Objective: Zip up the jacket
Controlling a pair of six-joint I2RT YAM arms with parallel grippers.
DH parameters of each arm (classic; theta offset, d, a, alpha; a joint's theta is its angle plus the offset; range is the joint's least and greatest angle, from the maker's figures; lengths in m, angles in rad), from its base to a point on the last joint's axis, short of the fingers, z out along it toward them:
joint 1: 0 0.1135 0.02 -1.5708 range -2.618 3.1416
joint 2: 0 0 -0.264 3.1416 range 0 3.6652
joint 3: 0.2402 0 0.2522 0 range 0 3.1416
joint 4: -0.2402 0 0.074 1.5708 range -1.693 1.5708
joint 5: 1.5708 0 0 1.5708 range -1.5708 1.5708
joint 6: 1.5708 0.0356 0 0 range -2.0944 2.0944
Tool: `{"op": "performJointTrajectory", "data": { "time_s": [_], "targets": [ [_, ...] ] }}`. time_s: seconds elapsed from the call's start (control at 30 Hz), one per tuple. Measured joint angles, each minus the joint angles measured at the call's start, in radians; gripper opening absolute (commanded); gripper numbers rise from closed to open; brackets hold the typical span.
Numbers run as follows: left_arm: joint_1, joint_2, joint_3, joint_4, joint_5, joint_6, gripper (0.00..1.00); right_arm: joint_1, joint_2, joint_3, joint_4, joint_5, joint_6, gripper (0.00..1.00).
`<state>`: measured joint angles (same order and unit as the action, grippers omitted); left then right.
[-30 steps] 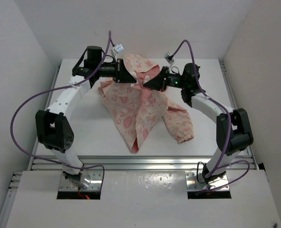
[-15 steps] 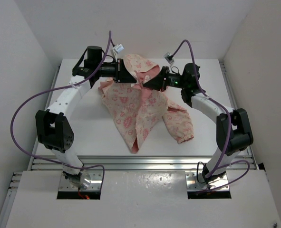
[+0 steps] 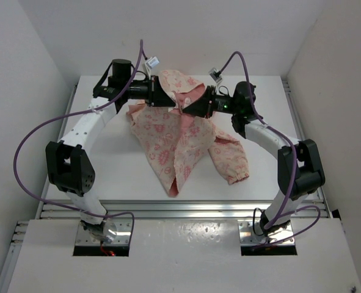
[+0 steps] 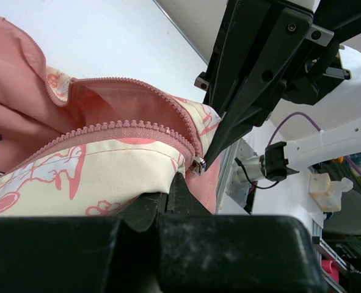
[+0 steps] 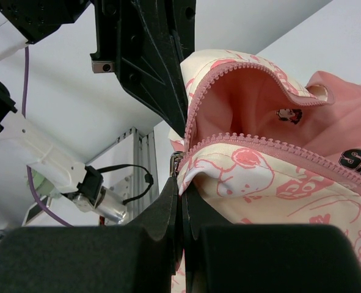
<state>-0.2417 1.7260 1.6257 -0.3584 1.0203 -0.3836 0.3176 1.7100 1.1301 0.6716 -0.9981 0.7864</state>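
The jacket (image 3: 171, 143), cream with pink print, hangs over the white table from both grippers, which meet at the lower end of its zipper. My left gripper (image 3: 173, 101) is shut on the cream fabric edge (image 4: 125, 174) just below the zipper end, its tips (image 4: 173, 183) closed tight. My right gripper (image 3: 189, 108) comes in from the opposite side, shut (image 5: 182, 183) on the metal zipper slider (image 5: 176, 160). That slider also shows in the left wrist view (image 4: 198, 163). Behind the slider the two pink tooth rows (image 4: 107, 128) stand apart, with salmon lining (image 5: 247, 97) showing between them.
A sleeve with an elastic cuff (image 3: 232, 162) lies on the table (image 3: 107, 171) to the right of the jacket's hem (image 3: 171, 186). An aluminium rail (image 3: 180, 210) runs along the near edge. White walls close in on three sides. Purple cables loop from both arms.
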Motion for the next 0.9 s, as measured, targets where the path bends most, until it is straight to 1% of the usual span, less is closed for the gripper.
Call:
{"op": "performJointTrajectory", "data": {
  "time_s": [0.9],
  "targets": [
    [0.000,0.000,0.000,0.000,0.002,0.001,0.00,-0.015,0.006,0.015,0.000,0.000,0.010,0.00]
  ]
}}
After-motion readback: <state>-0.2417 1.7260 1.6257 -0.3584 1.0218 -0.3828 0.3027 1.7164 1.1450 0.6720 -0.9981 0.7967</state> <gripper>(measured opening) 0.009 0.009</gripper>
